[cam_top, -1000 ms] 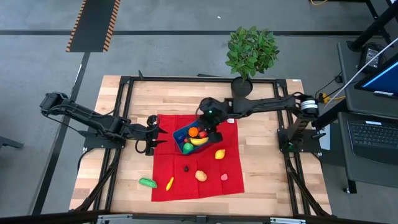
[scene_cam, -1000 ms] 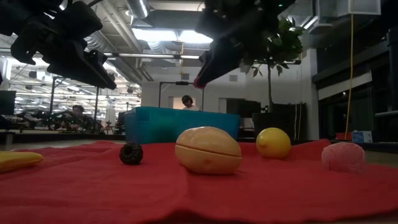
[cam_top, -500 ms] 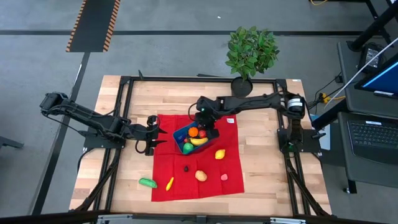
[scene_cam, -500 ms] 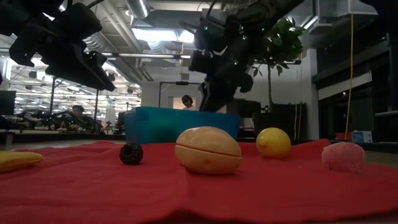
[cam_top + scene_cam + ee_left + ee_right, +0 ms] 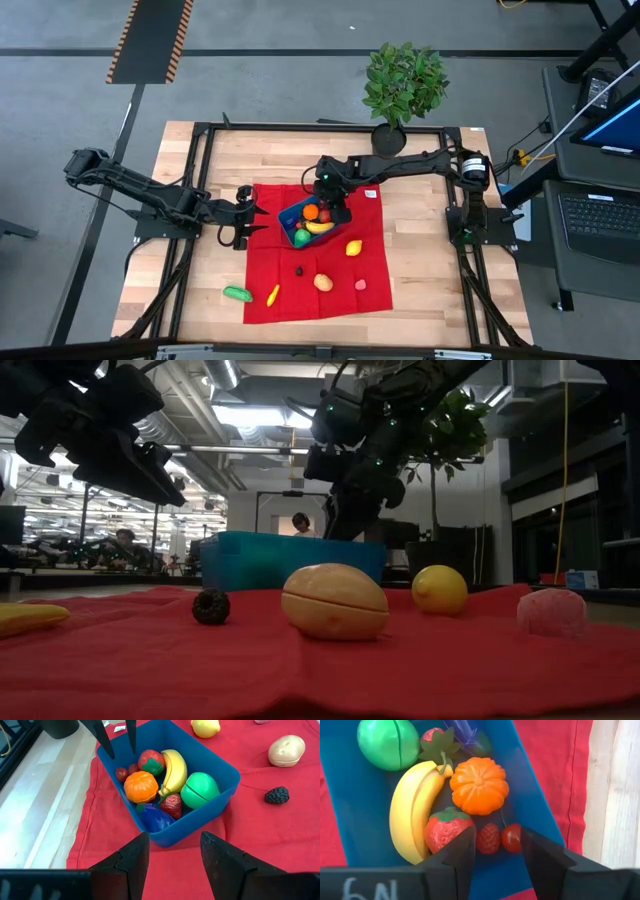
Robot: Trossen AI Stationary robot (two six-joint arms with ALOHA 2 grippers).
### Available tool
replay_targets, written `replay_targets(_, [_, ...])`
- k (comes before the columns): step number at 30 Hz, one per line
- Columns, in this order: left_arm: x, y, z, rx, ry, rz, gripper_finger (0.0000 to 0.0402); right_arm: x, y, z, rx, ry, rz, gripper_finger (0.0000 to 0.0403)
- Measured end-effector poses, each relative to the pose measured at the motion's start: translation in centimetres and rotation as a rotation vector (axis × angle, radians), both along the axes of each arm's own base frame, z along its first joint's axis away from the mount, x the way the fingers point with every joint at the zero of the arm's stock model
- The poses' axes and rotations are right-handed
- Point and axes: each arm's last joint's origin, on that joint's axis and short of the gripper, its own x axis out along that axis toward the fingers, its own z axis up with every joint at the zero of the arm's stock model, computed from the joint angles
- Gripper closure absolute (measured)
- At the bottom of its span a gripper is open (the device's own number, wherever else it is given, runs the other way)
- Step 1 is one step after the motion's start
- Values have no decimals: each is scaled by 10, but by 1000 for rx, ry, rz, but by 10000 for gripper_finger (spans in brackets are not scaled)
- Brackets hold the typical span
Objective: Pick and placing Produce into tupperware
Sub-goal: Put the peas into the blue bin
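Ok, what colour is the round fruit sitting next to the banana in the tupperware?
Orange, with a ribbed, segmented surface. It touches the banana in the blue tupperware; the right wrist view shows it best.

Right gripper (image 5: 337, 213), a sec ago raised over the blue container (image 5: 290, 237) w/ a small red piece pinched in its tips, now sits low at the container's far end, fingers parted; two small red pieces (image 5: 511, 838) lie inside btwn them.

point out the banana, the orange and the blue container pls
banana (image 5: 412, 807), right wrist view, mid-body of the yellow peel.
orange (image 5: 479, 785), right wrist view, centre of its top.
blue container (image 5: 200, 817), left wrist view, outer near wall.
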Motion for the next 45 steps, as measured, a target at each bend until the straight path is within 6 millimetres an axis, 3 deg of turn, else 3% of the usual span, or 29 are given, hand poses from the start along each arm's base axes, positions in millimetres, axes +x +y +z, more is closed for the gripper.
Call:
replay_targets(12, [0, 0, 0, 13, -3, -10, 234, -3, -2, 13, 39, -25, -77, 241])
replay_targets(23, [-5, -11, 19, 32, -140, -223, 234, -39, 8, 55, 103, -96, -149, 240])
replay_targets(34, [-33, -19, 32, -18, -198, -323, 234, -111, 44, 53, 151, -536, -111, 240])
replay_targets(45, [-38, -19, 34, -171, -203, -253, 234, -175, 51, 34, 211, -774, -130, 240])
